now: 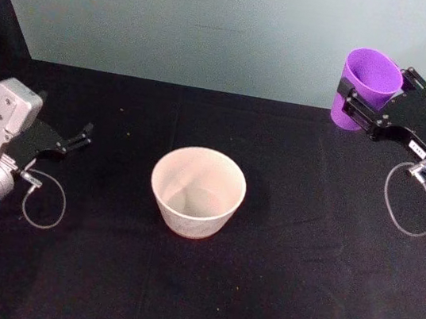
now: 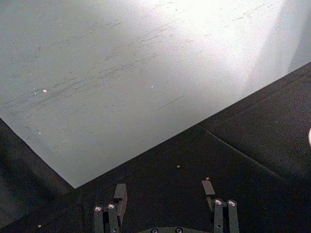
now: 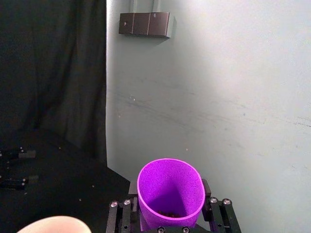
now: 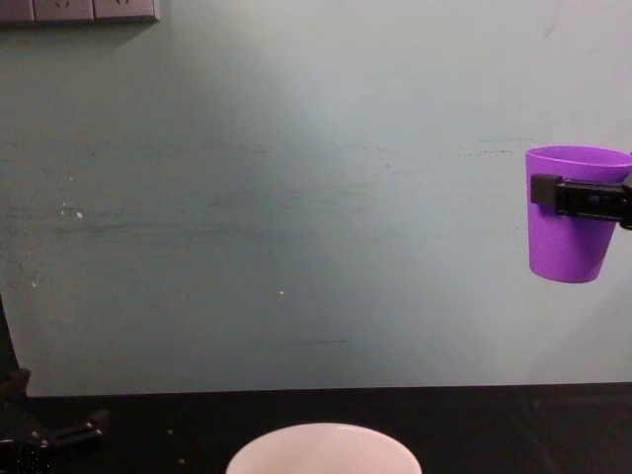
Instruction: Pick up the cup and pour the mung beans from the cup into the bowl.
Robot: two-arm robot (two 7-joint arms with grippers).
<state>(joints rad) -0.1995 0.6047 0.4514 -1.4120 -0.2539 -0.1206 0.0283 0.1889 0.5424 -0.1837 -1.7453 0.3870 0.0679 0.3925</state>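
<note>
Two arms: right gripper (image 1: 374,90) clamps the cup (image 1: 369,73) upright aloft; left gripper (image 1: 80,136) idles, spread.

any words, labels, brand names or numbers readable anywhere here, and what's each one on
No text can be read.
Small white label on the black plate of the right pincer: too small to read.
Bright purple plastic cup held in that pincer: no print visible.
Wide pale pinkish-white bowl on the black table: no print visible.
Left pincer, open at the table's left: no marking visible.
</note>
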